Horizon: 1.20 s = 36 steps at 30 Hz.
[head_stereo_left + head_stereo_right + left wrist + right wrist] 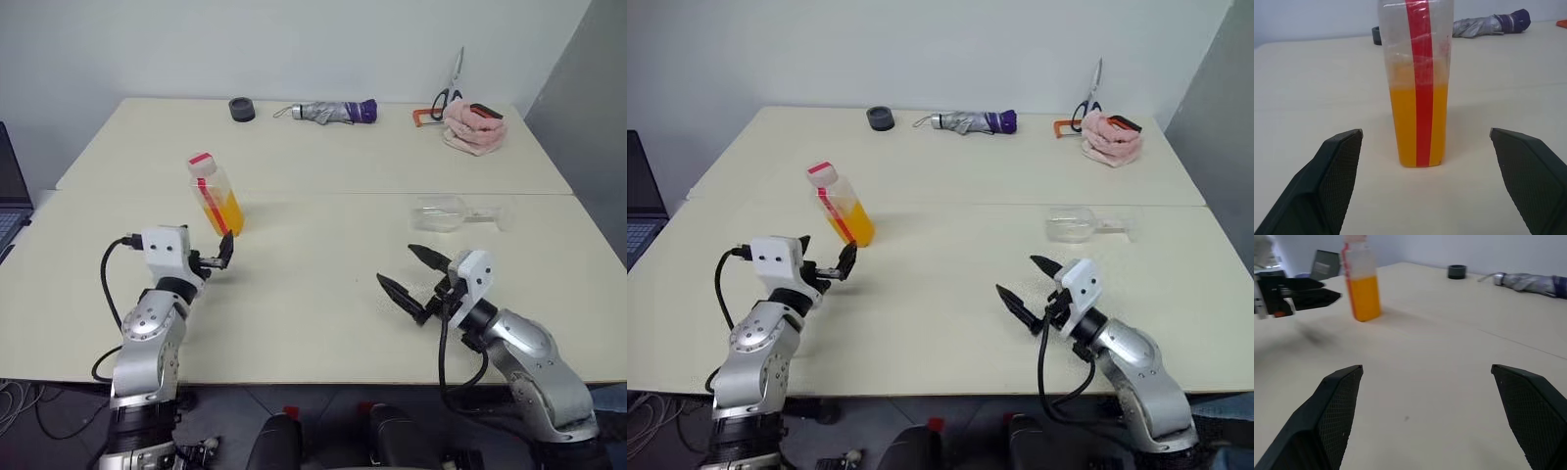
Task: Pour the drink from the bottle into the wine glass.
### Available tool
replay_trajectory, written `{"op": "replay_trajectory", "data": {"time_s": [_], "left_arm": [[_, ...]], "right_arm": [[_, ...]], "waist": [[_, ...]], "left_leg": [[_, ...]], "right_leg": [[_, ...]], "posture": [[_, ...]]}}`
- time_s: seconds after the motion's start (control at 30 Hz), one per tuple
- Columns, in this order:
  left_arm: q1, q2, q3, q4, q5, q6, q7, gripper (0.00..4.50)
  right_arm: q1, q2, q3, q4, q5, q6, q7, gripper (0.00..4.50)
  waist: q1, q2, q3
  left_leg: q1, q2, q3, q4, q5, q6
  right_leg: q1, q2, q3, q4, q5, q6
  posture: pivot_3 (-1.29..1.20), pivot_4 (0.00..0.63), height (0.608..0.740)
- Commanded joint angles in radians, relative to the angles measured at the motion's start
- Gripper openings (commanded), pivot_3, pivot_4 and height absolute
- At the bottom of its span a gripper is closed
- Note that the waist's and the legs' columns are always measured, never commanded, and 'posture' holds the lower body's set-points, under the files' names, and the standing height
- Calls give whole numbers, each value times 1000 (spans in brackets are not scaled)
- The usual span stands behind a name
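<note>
The bottle (215, 194) stands upright on the left part of the table, with a red strip down its side and a white-and-red cap. The orange drink (1420, 125) fills its lower half. My left gripper (218, 255) is open just short of the bottle, level and pointing at it. In the left wrist view its fingers (1342, 166) stand wide apart, with the bottle beyond them and untouched. The wine glass (453, 213) lies on its side at the right, empty. My right gripper (409, 274) is open in front of the glass and points left, holding nothing.
Along the far edge lie a black round object (242, 109), a folded umbrella (329, 112), scissors (450, 90) and a pink cloth (476, 128). A laptop (10, 201) sits at the left edge. A seam (323, 192) runs across between two joined tables.
</note>
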Motion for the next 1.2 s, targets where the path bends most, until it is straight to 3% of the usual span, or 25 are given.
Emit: {"op": "replay_trajectory", "data": {"time_s": [0.03,0.8,1.2], "left_arm": [[-58,30,8,-28,-3,29,1,4454],[-348,94,-12,259,18,7,-61,4454],[-420,84,-38,371,38,-46,-83,4454]], "right_arm": [[-41,-30,1,-66,57,55,37,4500],[-147,-9,27,-14,41,58,40,4500],[-165,-11,24,-25,43,83,32,4500]], "waist": [[0,0,0],[1,0,0],[2,0,0]], "left_leg": [[0,0,0,0,0,0],[-8,-1,-9,1,0,0],[-12,-1,-17,2,0,0]], "right_leg": [[0,0,0,0,0,0],[0,-1,-8,-6,2,-3],[-1,-3,-18,-6,2,-3]], "posture": [[0,150,740],[0,150,740],[0,150,740]]}}
